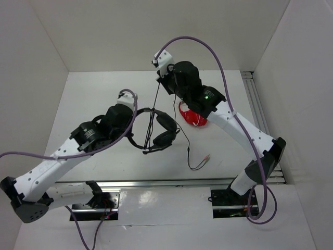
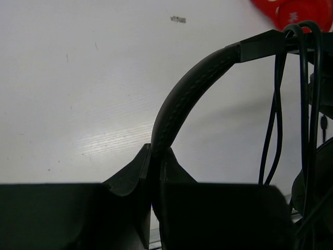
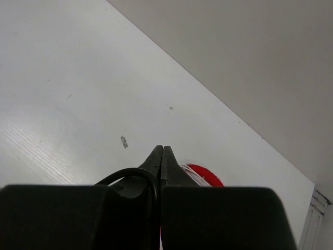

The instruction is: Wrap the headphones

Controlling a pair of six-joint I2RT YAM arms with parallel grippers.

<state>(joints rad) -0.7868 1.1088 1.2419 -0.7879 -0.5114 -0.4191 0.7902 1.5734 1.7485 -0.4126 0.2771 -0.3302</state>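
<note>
- Step in hand, as judged: laying another turn of the cable (image 1: 155, 112) around the headphones (image 1: 162, 130). Several strands already hang across the headband (image 2: 192, 83) at the right of the left wrist view.
- Location: the headphones are at the centre of the top view. Whether the earcups rest on the worktop (image 1: 93, 94) cannot be told.
- Left hand (image 2: 156, 156): clenched on the headband near the middle of its arc. The band rises up and to the right from the fingers. This hand is moving the headphones.
- Right hand (image 3: 162, 153): fingers pressed together, with a black loop of cable emerging just left of them, so it is judged to be grasping the cable. In the top view it sits raised at upper centre, and the cable runs in a straight line down to the headphones.
- Procedure: carry the strand over the band under light tension. Too much pull could drag the band out of the left hand's pinch. Lay each turn beside the existing strands, not across them.
- Caution: the loose plug end (image 1: 200, 164) lies at lower right of centre. Let it trail free, away from the red headphones (image 1: 193, 119) beneath the right arm.
</note>
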